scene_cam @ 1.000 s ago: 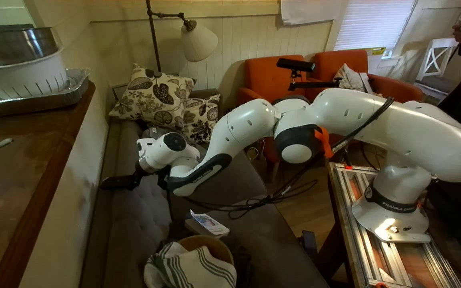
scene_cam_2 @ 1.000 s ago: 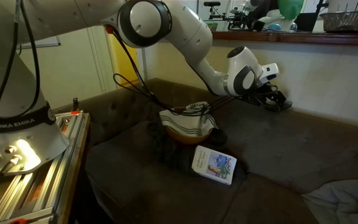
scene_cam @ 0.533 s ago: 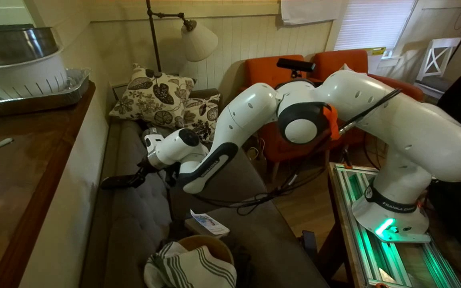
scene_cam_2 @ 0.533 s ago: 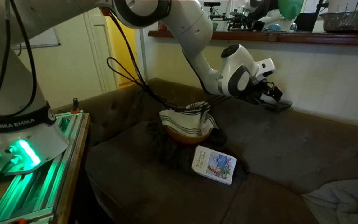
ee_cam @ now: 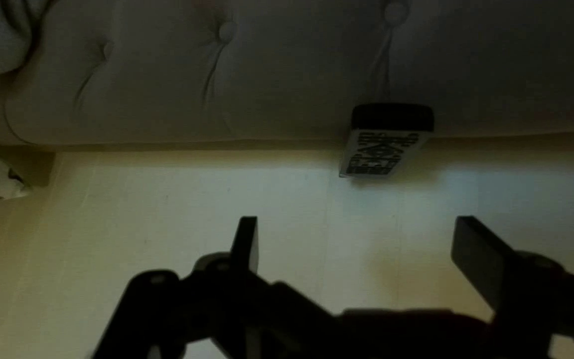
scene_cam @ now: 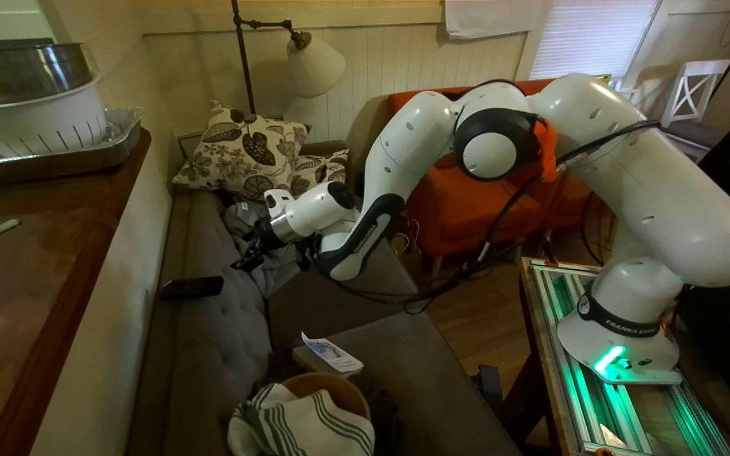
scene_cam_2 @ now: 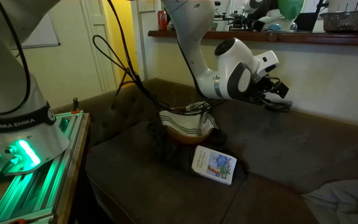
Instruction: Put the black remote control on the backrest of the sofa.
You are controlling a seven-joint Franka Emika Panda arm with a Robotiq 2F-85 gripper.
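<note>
Lying clear of the claw (ee_cam: 354,239) is the remote (scene_cam: 191,288).

Arm (scene_cam: 669,190): white, black joint rings (scene_cam: 520,126). Base (scene_cam: 640,346): black band (scene_cam: 621,325) marked FRANKA EMIKA, green light (scene_cam: 609,359). Above base: black cables (scene_cam: 631,130), orange strip (scene_cam: 547,152). Gripper (ee_cam: 357,224): apparently all black (dim view).

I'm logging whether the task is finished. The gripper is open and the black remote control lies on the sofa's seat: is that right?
Not quite; the place is wrong. The black remote control lies on the sofa's backrest, as an exterior view shows. The gripper is open, as you say.
</note>
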